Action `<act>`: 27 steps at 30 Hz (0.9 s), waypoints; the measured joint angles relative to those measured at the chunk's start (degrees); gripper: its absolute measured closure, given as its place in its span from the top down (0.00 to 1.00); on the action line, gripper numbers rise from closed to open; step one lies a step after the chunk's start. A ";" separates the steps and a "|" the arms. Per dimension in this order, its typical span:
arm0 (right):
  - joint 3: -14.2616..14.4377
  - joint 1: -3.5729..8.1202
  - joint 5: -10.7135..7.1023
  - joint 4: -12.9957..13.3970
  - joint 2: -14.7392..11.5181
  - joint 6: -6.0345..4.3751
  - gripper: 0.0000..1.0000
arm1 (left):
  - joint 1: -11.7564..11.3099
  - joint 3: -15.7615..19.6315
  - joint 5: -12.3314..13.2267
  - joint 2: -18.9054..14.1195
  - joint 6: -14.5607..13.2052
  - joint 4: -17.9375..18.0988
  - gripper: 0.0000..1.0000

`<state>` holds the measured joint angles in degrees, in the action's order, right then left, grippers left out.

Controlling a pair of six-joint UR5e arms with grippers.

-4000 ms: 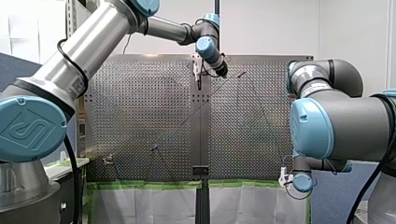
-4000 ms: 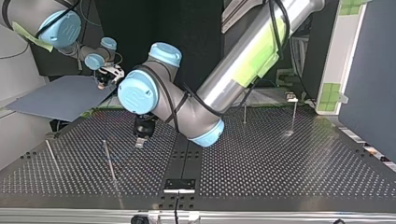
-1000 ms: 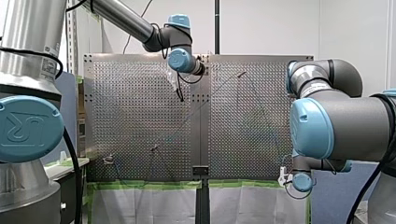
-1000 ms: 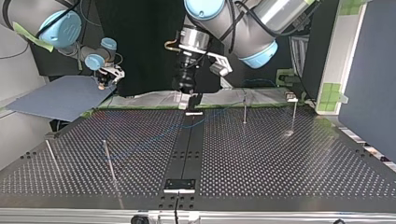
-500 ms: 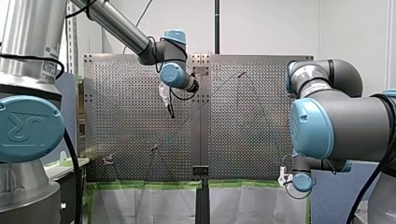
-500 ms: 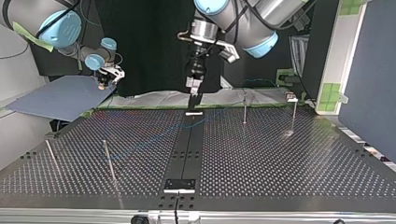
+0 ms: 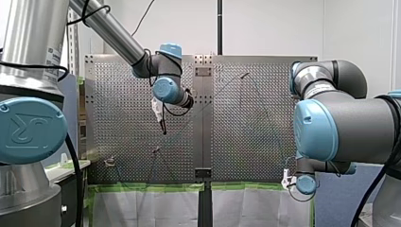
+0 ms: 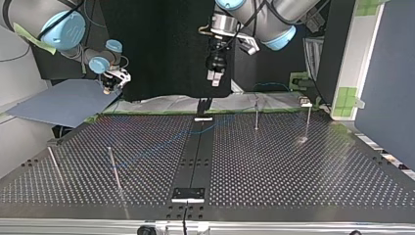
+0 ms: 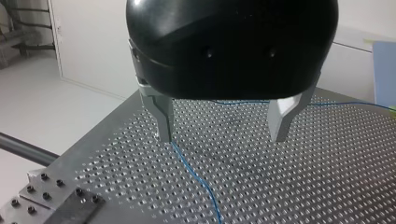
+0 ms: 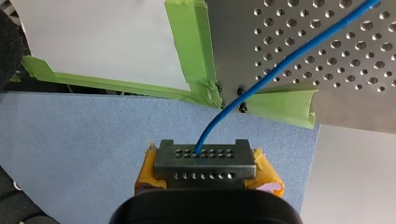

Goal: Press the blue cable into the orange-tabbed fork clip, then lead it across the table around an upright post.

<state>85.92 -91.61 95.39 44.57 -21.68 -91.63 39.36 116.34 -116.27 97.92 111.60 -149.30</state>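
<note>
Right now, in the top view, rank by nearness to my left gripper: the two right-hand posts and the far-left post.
1. Inner right-hand post, right of my left gripper.
2. Outer right-hand post, farther right.
3. Far-left post, across the table.

The perforated table [image 9: 327, 177] is dull brushed metal, the blue cable [image 10: 280, 65] smooth and plastic-sheathed, my left gripper [image 9: 222, 135] a glossy black shell over matt grey metal fingers [image 9: 163, 116], my right gripper [image 10: 205, 156] dark matt metal with yellow pads [image 10: 145, 172], near wrinkled green tape [image 10: 187, 42].
</note>
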 joint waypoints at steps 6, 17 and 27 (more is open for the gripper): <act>0.00 -0.02 -0.19 0.00 0.00 0.01 0.00 | -0.75 3.55 -0.10 0.48 -0.09 1.23 1.00; 0.00 -0.20 -0.58 0.00 -0.01 0.02 0.00 | -1.48 10.25 -0.03 4.52 -1.71 6.29 1.00; 0.00 -0.16 -0.96 0.00 -0.01 -0.20 0.00 | -2.48 14.36 0.18 4.66 -4.67 11.79 1.00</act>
<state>85.92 -91.77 94.44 44.57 -21.69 -91.83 36.88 130.70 -116.09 102.58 106.93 -137.52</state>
